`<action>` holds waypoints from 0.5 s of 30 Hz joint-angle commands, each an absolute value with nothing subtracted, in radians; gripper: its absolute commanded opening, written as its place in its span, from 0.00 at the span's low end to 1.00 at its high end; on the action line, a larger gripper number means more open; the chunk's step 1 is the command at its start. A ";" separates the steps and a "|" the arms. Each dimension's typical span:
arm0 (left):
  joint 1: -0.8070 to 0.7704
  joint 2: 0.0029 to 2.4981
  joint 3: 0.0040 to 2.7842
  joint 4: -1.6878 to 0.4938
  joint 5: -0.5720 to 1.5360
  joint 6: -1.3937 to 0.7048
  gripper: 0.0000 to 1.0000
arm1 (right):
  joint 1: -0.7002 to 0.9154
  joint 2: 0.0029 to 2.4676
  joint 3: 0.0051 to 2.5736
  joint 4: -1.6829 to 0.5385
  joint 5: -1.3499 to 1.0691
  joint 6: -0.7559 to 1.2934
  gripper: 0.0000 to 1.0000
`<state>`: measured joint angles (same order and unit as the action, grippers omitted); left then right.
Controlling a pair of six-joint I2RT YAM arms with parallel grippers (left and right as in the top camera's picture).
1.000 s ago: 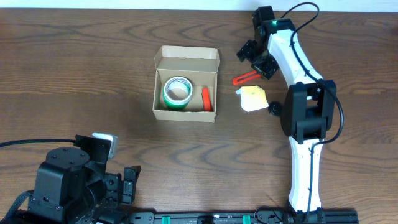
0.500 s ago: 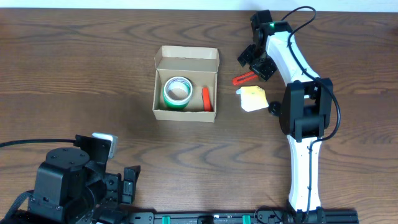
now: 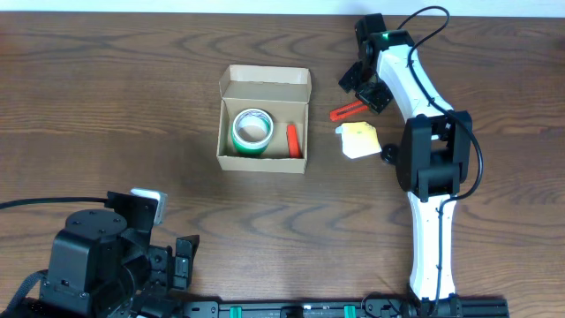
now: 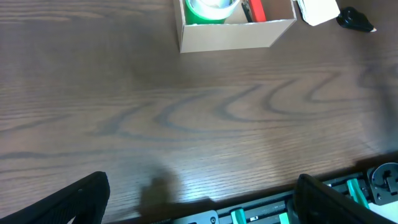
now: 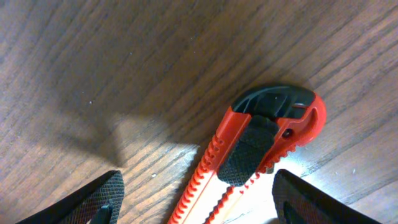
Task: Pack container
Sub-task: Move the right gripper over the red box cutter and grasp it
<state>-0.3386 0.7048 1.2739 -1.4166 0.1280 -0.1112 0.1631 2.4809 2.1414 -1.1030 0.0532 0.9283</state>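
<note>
The brown cardboard container (image 3: 263,124) stands open on the table, lid flap folded back. Inside are a green tape roll (image 3: 252,131) and a red item (image 3: 292,140). It also shows in the left wrist view (image 4: 233,28). A red utility knife (image 3: 347,110) lies to its right; in the right wrist view (image 5: 249,155) it lies between the fingers. My right gripper (image 3: 364,87) is open, low over the knife, not touching it. My left gripper (image 4: 202,199) is open and empty near the table's front edge.
A yellow-white sticky note pad (image 3: 358,140) and a small black object (image 3: 387,154) lie right of the container, below the knife. The right arm (image 3: 428,168) stretches along the right side. The left arm base (image 3: 106,261) sits at the front left.
The right gripper lowered slightly over the knife. Nothing else moved.
</note>
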 commanded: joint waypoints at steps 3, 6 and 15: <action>-0.341 0.706 1.273 -1.420 0.130 -0.116 0.95 | 0.178 2.509 2.110 -1.099 0.078 0.919 0.74; -0.341 0.706 1.273 -1.420 0.131 -0.116 0.95 | 0.178 2.509 2.093 -1.087 0.078 0.919 0.69; -0.341 0.706 1.273 -1.420 0.130 -0.116 0.95 | 0.178 2.509 2.062 -1.073 0.078 0.919 0.49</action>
